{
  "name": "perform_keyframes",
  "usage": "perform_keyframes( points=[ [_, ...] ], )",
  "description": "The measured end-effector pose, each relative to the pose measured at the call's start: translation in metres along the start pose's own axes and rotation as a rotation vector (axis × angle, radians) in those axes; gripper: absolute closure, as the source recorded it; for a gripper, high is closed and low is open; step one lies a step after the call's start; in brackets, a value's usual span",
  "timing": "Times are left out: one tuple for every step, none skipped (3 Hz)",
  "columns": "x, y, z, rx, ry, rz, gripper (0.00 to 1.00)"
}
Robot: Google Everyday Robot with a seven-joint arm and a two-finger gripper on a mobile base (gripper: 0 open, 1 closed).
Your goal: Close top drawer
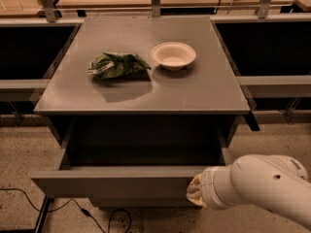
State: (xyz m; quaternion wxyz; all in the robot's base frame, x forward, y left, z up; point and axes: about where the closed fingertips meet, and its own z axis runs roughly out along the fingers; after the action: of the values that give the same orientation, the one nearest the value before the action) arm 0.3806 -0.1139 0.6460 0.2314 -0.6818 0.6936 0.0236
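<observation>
The top drawer (112, 181) is a wide matte-grey box pulled out from under the cabinet top; its flat, handle-less front faces the camera and its dark inside looks empty. My arm's white end comes in from the lower right. The gripper (194, 192) sits against the right part of the drawer front, mostly hidden behind the white wrist.
The grey cabinet top (146, 81) carries a green crumpled bag (116, 64) and a white bowl (173, 56). Dark open bays flank the cabinet on both sides. A black cable (73, 210) lies on the speckled floor at the lower left.
</observation>
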Motion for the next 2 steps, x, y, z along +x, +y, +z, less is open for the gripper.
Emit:
perform_keyframes(
  points=[
    [0.003, -0.031, 0.019, 0.014, -0.012, 0.006, 1.0],
    [-0.001, -0.088, 0.061, 0.038, -0.025, -0.007, 1.0]
  ],
)
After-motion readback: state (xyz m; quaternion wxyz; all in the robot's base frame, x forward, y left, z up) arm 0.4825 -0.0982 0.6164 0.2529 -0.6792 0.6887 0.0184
